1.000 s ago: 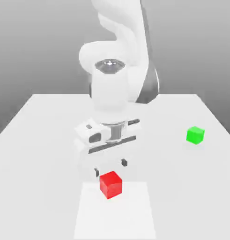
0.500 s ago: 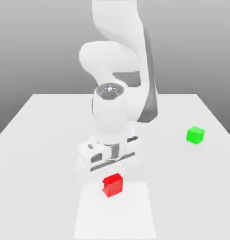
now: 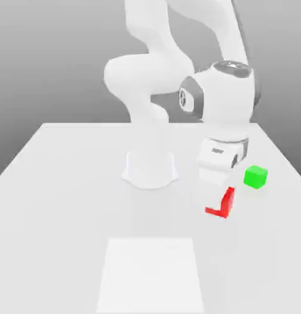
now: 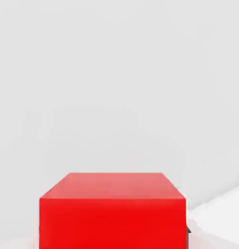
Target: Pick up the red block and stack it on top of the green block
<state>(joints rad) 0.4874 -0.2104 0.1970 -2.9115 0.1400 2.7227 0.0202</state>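
The red block point(image 3: 224, 205) hangs above the white table, tilted, with my gripper point(image 3: 217, 197) shut on it; the white hand covers most of the cube. Close to the hand camera, the red block point(image 4: 111, 214) shows its broad red faces. The green block point(image 3: 255, 176) sits on the table toward the exterior view's right, just beyond and to the right of the held cube, a short gap apart.
The arm's round white base point(image 3: 150, 167) stands mid-table at the back. A lighter square patch point(image 3: 151, 275) marks the table point(image 3: 60, 202) near the front edge. The table's right edge runs to the right of the green block.
My gripper shut on the red block at the front patch, lifted it, and swung it to the exterior view's right, up beside the green block.
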